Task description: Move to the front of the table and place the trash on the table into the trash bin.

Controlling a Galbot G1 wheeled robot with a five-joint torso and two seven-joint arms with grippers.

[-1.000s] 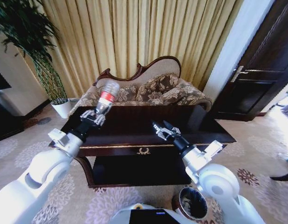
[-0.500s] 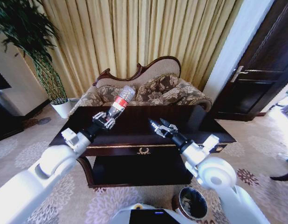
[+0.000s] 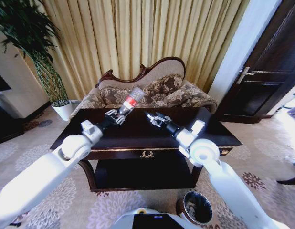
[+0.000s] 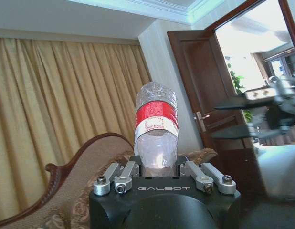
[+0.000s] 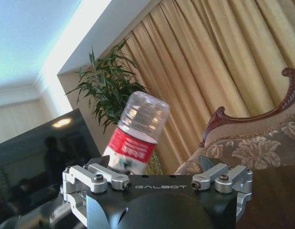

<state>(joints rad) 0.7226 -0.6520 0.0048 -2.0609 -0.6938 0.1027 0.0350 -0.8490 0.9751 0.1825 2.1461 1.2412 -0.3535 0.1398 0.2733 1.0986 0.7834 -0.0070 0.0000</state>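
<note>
A clear plastic bottle point(image 3: 131, 101) with a red label is held above the far side of the dark glossy table point(image 3: 138, 131). My left gripper point(image 3: 118, 116) is shut on its neck end, and its base points up and away. In the left wrist view the bottle point(image 4: 156, 126) rises straight out of the left gripper point(image 4: 156, 168). My right gripper point(image 3: 150, 117) hovers open just right of the bottle, over the table's middle, its two dark fingers apart point(image 4: 215, 120). The right wrist view has the bottle point(image 5: 138, 129) close ahead. The trash bin point(image 3: 197, 207) stands on the carpet by my base.
A patterned sofa point(image 3: 159, 90) runs behind the table, with gold curtains beyond it. A white plant pot point(image 3: 64, 110) stands at the far left and a dark door point(image 3: 264, 71) at the right. The table has a lower shelf point(image 3: 142, 174).
Both arms have reached farther over the table and drawn together. The left gripper carried the bottle to the right and away; the right gripper moved left toward it.
</note>
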